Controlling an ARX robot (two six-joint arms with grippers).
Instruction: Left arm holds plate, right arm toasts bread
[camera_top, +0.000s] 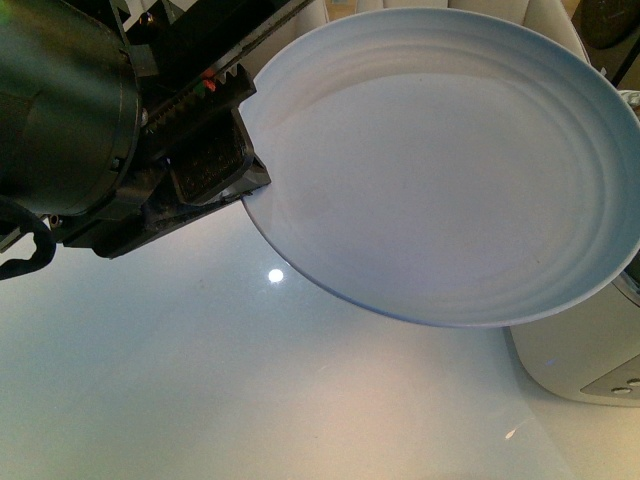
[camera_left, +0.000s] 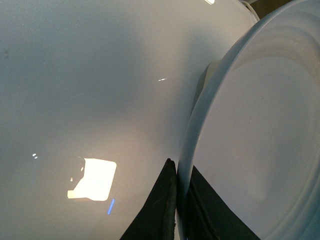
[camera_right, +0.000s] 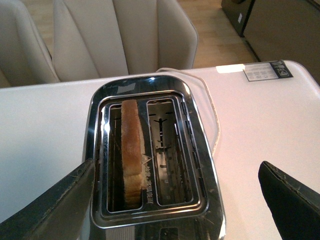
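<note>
The pale blue-white plate (camera_top: 440, 160) hangs tilted above the white table, held by its left rim. My left gripper (camera_top: 225, 150) is shut on that rim, one black pad (camera_top: 208, 165) lying on the plate's face. In the left wrist view the plate (camera_left: 250, 140) rim runs up between the two black pads of my left gripper (camera_left: 180, 200). The bread (camera_right: 131, 150) stands on edge in one slot of the chrome toaster (camera_right: 150, 160); the other slot is empty. My right gripper (camera_right: 175, 200) hovers open above the toaster, fingers wide to either side, holding nothing.
The toaster body (camera_top: 590, 360) shows at the right edge of the front view, under the plate. Beige chairs (camera_right: 120, 40) stand behind the table. The toaster's cord (camera_right: 210, 110) and a small card (camera_right: 265, 71) lie on the table top (camera_right: 40, 130).
</note>
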